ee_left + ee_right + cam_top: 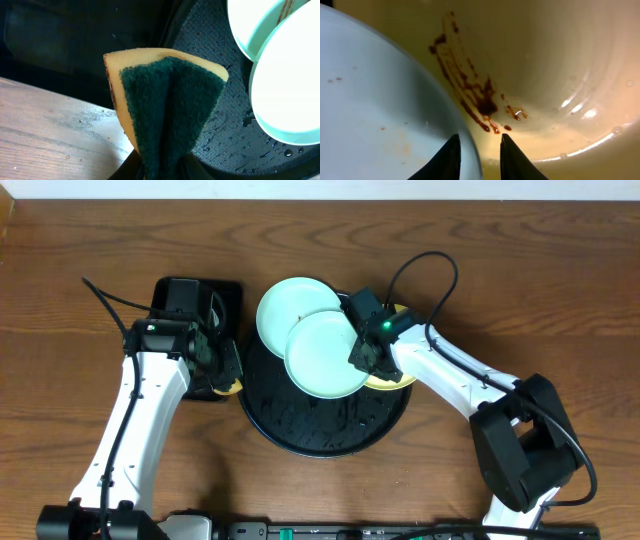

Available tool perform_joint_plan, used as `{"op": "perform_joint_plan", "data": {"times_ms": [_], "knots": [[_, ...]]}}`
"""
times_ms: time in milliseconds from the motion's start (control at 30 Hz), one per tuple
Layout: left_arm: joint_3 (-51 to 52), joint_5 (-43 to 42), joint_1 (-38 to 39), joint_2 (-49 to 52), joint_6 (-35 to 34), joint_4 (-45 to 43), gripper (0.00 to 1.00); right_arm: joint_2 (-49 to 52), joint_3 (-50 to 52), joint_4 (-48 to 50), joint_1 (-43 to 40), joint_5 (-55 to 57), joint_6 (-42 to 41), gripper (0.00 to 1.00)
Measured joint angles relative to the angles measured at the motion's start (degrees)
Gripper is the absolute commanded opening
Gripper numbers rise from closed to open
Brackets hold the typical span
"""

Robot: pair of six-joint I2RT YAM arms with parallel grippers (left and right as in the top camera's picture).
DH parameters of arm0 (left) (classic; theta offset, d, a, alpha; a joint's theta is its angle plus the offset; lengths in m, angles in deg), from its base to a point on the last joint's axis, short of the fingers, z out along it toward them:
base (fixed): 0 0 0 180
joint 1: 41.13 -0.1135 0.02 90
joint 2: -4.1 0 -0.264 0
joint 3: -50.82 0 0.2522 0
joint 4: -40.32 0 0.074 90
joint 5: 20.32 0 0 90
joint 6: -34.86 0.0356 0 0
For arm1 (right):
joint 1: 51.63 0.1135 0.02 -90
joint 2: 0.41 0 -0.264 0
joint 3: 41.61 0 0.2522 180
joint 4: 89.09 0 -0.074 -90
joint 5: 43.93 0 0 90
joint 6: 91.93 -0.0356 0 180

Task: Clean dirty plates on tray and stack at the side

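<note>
Two pale mint-green plates overlap on the round black tray (300, 435): one at the back (290, 305), one in front (322, 358). The front one's rim lies over a pale yellow plate (398, 378). My right gripper (365, 348) stands astride that rim, open a narrow way. One finger is over the mint plate (380, 100), the other over the yellow plate (555, 60), which carries a brown smear (480, 97). My left gripper (225, 372) is shut on a yellow sponge with a dark green scouring face (170, 100), at the tray's left edge.
A smaller rectangular black tray (225, 292) lies at the back left, under the left arm. The round tray's surface (220, 135) is wet with droplets. Bare wooden table (560, 280) surrounds both trays.
</note>
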Motion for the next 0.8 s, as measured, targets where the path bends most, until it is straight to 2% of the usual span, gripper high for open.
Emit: {"op": "perform_joint_plan", "data": {"times_ms": [133, 200, 533, 800], "knots": [[0.0, 0.0, 0.0, 0.0, 0.0, 0.0, 0.17, 0.0, 2.4, 2.8, 0.0, -0.9, -0.3, 0.17], [0.0, 0.0, 0.0, 0.0, 0.0, 0.1, 0.17, 0.0, 3.3, 3.7, 0.0, -1.2, -0.2, 0.01], [0.0, 0.0, 0.0, 0.0, 0.0, 0.2, 0.17, -1.2, 3.3, 6.8, 0.0, -2.0, -0.7, 0.02], [0.0, 0.0, 0.0, 0.0, 0.0, 0.2, 0.17, -1.2, 3.3, 7.0, 0.0, -1.7, 4.0, 0.02]]}}
